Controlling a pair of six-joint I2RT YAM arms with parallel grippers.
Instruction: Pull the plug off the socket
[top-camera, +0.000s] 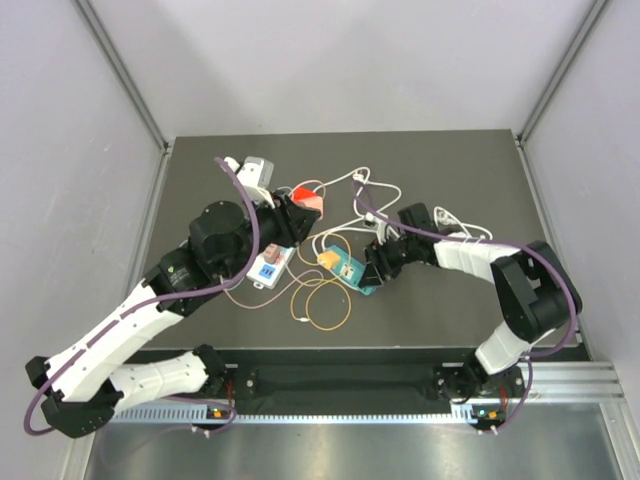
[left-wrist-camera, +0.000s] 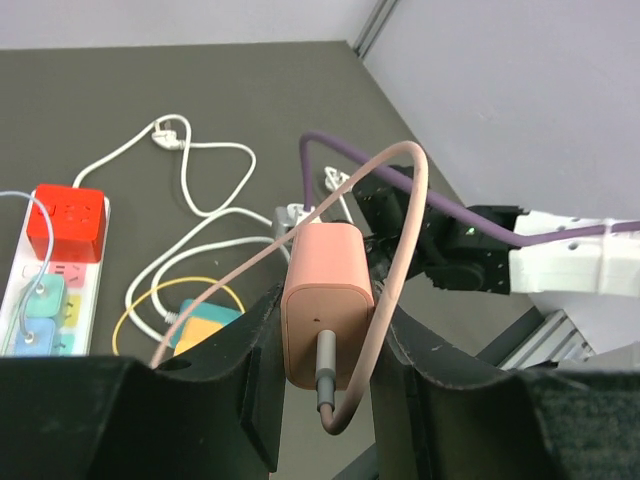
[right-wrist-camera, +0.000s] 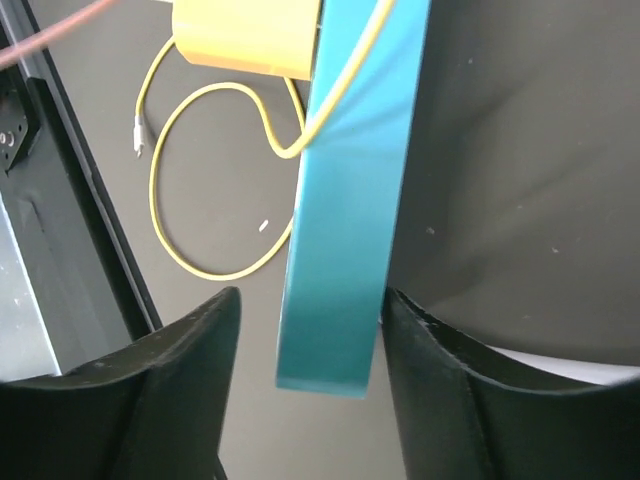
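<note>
My left gripper (top-camera: 298, 215) (left-wrist-camera: 328, 320) is shut on a pink charger plug (left-wrist-camera: 328, 300) (top-camera: 314, 203) and holds it in the air, off the white power strip (top-camera: 270, 267) (left-wrist-camera: 22, 270). The plug's pink cable loops from its rear. A red plug (left-wrist-camera: 66, 222) and blue plugs sit in that strip. My right gripper (top-camera: 372, 268) (right-wrist-camera: 310, 330) straddles a teal socket block (right-wrist-camera: 345, 230) (top-camera: 352, 272). Its right finger touches the block and its left finger stands apart. A yellow plug (right-wrist-camera: 250, 35) (top-camera: 328, 258) sits in the teal block.
White cables (top-camera: 370, 195) (left-wrist-camera: 200, 180) coil on the dark table behind the teal block. A yellow cable (top-camera: 320, 305) (right-wrist-camera: 180, 200) loops toward the front edge. The metal rail (right-wrist-camera: 50, 250) runs along the table's near edge.
</note>
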